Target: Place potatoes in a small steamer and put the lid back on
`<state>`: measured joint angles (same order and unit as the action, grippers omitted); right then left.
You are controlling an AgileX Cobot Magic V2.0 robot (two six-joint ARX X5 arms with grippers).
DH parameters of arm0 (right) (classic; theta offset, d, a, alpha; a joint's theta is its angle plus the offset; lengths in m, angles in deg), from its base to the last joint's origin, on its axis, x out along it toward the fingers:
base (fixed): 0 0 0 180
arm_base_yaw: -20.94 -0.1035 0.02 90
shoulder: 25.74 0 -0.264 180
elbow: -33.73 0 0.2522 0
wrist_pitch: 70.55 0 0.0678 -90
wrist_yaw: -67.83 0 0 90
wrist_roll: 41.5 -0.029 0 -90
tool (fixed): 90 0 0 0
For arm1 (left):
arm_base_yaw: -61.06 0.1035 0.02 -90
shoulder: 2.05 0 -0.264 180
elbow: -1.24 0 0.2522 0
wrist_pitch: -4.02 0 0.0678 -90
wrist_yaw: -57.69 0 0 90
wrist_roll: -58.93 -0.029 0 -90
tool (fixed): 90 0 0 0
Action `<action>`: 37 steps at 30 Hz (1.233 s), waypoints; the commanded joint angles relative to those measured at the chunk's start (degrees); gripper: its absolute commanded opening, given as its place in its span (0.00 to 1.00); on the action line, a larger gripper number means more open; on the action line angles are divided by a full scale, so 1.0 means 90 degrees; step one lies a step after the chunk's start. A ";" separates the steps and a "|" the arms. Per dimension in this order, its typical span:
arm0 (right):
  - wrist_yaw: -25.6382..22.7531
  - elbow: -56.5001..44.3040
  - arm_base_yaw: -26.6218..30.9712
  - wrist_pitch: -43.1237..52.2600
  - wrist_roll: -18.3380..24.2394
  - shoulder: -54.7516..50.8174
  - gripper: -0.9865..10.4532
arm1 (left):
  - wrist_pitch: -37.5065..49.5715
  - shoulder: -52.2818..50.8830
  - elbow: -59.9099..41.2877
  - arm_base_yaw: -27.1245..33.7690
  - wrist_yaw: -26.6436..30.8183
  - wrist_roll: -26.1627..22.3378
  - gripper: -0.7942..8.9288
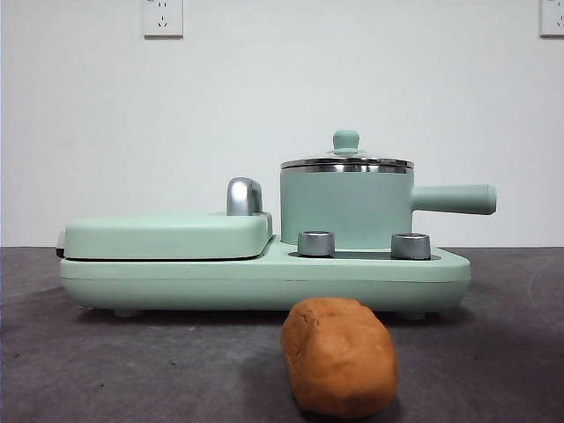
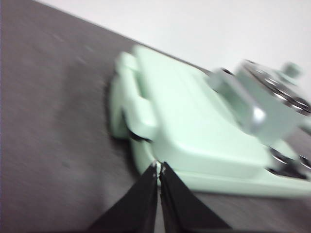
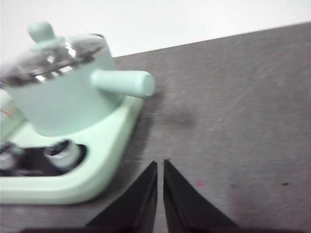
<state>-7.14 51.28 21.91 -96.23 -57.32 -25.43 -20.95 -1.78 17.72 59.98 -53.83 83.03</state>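
While lumpy, potato [image 1: 339, 355] lies near steamer [image 1: 346, 208].

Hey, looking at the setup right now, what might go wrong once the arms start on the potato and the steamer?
The lid sits on the steamer, so it has to come off first; its small knob gives little to grip and might slip. The potato is lumpy and looks about as wide as the pot, so it could catch on the rim. The long side handle sticks out and could be bumped by the right gripper.
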 commanded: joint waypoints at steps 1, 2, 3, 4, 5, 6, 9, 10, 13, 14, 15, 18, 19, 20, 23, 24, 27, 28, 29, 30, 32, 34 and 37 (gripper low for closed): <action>0.0068 0.0542 -0.0092 -0.0277 -0.0695 -0.0005 0.10 | 0.0029 0.0046 0.0335 -0.0097 -0.0153 0.0379 0.09; 0.0102 0.0746 -0.0129 -0.0461 -0.0721 0.0010 0.10 | 0.0000 0.0083 0.0483 -0.0146 -0.0168 0.0457 0.09; 0.0138 0.0925 -0.0153 -0.0600 -0.0721 0.0044 0.10 | -0.0007 0.0136 0.0610 -0.0187 -0.0199 0.0483 0.09; 0.0175 0.1149 -0.0182 -0.0760 -0.0724 0.0087 0.10 | -0.0019 0.0219 0.0770 -0.0238 -0.0270 0.0471 0.09; 0.0209 0.1355 -0.0197 -0.0906 -0.0724 0.0146 0.10 | -0.0087 0.0311 0.0942 -0.0287 -0.0328 0.0471 0.09; 0.0277 0.1579 -0.0211 -0.1061 -0.0724 0.0228 0.10 | -0.0197 0.0427 0.1141 -0.0330 -0.0359 0.0474 0.09; 0.0658 0.2246 -0.0221 -0.1545 -0.0721 0.0522 0.10 | -0.0631 0.0848 0.1763 -0.0430 -0.0503 0.0442 0.09; 0.0775 0.2463 -0.0221 -0.1712 -0.0721 0.0627 0.10 | -0.0772 0.0991 0.1960 -0.0454 -0.0520 0.0444 0.09; 0.1061 0.3041 -0.0221 -0.2103 -0.0697 0.0920 0.10 | -0.1183 0.1491 0.2633 -0.0534 -0.0627 0.0287 0.09; 0.1190 0.3254 -0.0221 -0.2229 -0.0675 0.1047 0.10 | -0.1294 0.1673 0.2863 -0.0556 -0.0685 0.0211 0.09; 0.1314 0.3439 -0.0221 -0.2324 -0.0663 0.1166 0.10 | -0.1377 0.1863 0.3092 -0.0573 -0.0775 0.0163 0.09; 0.1814 0.3898 -0.0221 -0.2494 -0.0498 0.1515 0.10 | -0.1549 0.2426 0.3716 -0.0619 -0.1124 0.0015 0.09; 0.1991 0.4027 -0.0221 -0.2550 -0.0355 0.1617 0.10 | -0.1591 0.2586 0.3886 -0.0636 -0.1270 -0.0029 0.09; 0.2154 0.4187 -0.0221 -0.2647 -0.0163 0.1746 0.10 | -0.1651 0.2773 0.4080 -0.0656 -0.1450 -0.0119 0.09; 0.2404 0.4609 -0.0221 -0.3009 0.0352 0.2091 0.10 | -0.1812 0.3225 0.4558 -0.0712 -0.1802 -0.0287 0.09; 0.2487 0.4777 -0.0221 -0.3181 0.0554 0.2222 0.10 | -0.1875 0.3390 0.4726 -0.0743 -0.1906 -0.0347 0.09; 0.2552 0.5093 -0.0221 -0.3502 0.0918 0.2494 0.10 | -0.2086 0.3713 0.5059 -0.0821 -0.2021 -0.0520 0.09; 0.2567 0.5185 -0.0221 -0.3602 0.1047 0.2572 0.10 | -0.2171 0.3793 0.5151 -0.0855 -0.2021 -0.0563 0.10; 0.2574 0.5246 -0.0221 -0.3665 0.1141 0.2623 0.10 | -0.2251 0.3874 0.5226 -0.0886 -0.2023 -0.0602 0.10; 0.2572 0.5299 -0.0221 -0.3708 0.1214 0.2681 0.10 | -0.2334 0.3954 0.5297 -0.0928 -0.2023 -0.0622 0.11; 0.2572 0.5311 -0.0221 -0.3706 0.1219 0.2710 0.10 | -0.2341 0.4027 0.5333 -0.0981 -0.2069 -0.0619 0.11; 0.2569 0.5311 -0.0221 -0.3708 0.1219 0.2744 0.10 | -0.2312 0.4058 0.5336 -0.1035 -0.2098 -0.0624 0.12; 0.2569 0.5311 -0.0221 -0.3711 0.1217 0.2744 0.10 | -0.2310 0.4099 0.5336 -0.1076 -0.2098 -0.0627 0.29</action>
<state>15.74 98.14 20.07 -130.00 -47.26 -1.10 -42.34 34.76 64.67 50.51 -72.38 78.39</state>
